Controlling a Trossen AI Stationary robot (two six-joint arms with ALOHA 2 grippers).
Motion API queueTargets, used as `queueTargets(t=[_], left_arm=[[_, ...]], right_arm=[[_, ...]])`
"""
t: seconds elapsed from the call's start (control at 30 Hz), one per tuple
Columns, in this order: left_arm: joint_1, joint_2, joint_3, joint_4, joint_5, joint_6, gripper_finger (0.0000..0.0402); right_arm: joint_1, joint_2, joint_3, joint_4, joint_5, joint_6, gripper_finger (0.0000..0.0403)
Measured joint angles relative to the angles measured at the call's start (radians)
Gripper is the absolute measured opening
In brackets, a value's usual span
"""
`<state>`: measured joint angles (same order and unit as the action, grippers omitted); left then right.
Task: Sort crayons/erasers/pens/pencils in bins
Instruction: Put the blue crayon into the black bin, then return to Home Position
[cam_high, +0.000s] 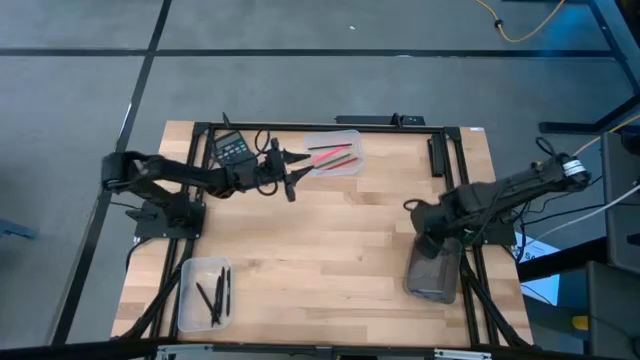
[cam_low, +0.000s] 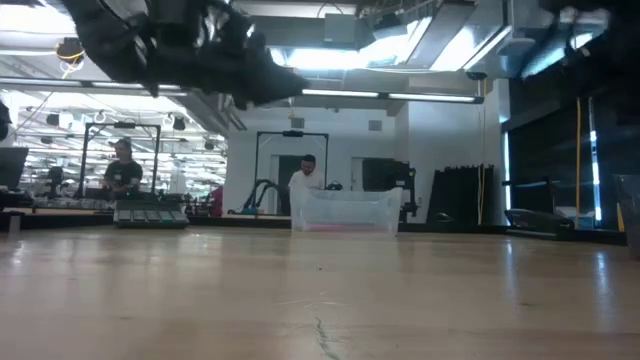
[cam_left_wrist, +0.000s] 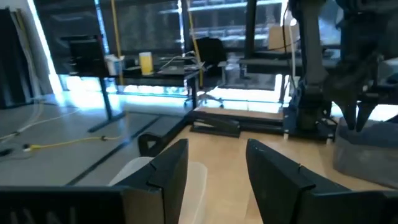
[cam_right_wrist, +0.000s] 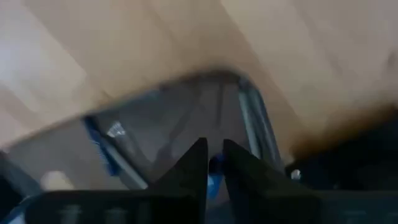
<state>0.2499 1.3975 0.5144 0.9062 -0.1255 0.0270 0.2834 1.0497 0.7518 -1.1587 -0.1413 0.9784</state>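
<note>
My left gripper (cam_high: 291, 172) is open and empty, above the table beside the clear far bin (cam_high: 335, 155), which holds red, pink and green sticks (cam_high: 333, 154). The bin's rim shows past my fingers in the left wrist view (cam_left_wrist: 140, 169). My right gripper (cam_high: 428, 243) hangs over the smoky dark bin (cam_high: 434, 270) at the near right. Its fingers (cam_right_wrist: 213, 155) are nearly together, with a bit of blue stick (cam_right_wrist: 214, 173) between them. Another blue stick (cam_right_wrist: 99, 144) lies in that bin. A second clear bin (cam_high: 205, 293) at the near left holds several black sticks (cam_high: 217, 293). My right gripper pinches a blue stick (cam_right_wrist: 214, 173) between its two fingers, which point down into the smoky bin. Only a short piece of it shows in the gap; which part of the stick it is, the fingers hide.
A black calculator (cam_high: 233, 147) lies at the far left, just behind my left gripper. A black frame (cam_high: 440, 155) runs around the table's edges. The wooden middle of the table (cam_high: 320, 240) is open room.
</note>
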Motion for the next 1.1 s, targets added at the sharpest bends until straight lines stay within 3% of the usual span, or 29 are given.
queueTargets(t=[0.17, 0.27, 0.43, 0.53, 0.57, 0.63, 0.8, 0.97, 1.1], left_arm=[[-0.066, -0.214, -0.030, -0.168, -0.064, 0.012, 0.0154], [-0.113, -0.324, -0.109, -0.122, -0.099, 0.028, 0.0154], [-0.184, -0.472, -0.281, 0.044, -0.183, 0.029, 0.0154], [-0.195, -0.534, -0.332, 0.049, -0.181, 0.028, 0.0153], [-0.199, -0.551, -0.342, 0.049, -0.173, 0.028, 0.0153], [-0.202, -0.576, -0.356, 0.047, -0.145, 0.032, 0.0153], [-0.201, -0.651, -0.396, 0.047, -0.118, 0.041, 0.0153], [-0.201, -0.740, -0.476, 0.046, -0.118, 0.044, 0.0153], [-0.201, -0.822, -0.507, -0.011, -0.126, 0.027, 0.0153]], right_arm=[[0.061, 0.000, -0.070, 0.127, -0.032, 0.065, 0.0097], [0.071, 0.000, -0.041, 0.165, 0.024, 0.012, 0.0127], [0.083, -0.007, 0.076, 0.180, 0.310, -0.256, 0.0165], [0.065, -0.025, 0.109, 0.320, 0.541, -0.509, 0.0171], [0.043, -0.034, 0.108, 0.387, 0.566, -0.605, 0.0172], [-0.012, -0.055, 0.090, 0.539, 0.527, -0.770, 0.0172], [-0.203, -0.104, -0.061, 0.936, 0.268, -1.004, 0.0173], [-0.353, -0.105, -0.246, 1.335, -0.006, -1.039, 0.0173], [-0.429, -0.138, -0.295, 1.408, -0.047, -1.043, 0.0170]])
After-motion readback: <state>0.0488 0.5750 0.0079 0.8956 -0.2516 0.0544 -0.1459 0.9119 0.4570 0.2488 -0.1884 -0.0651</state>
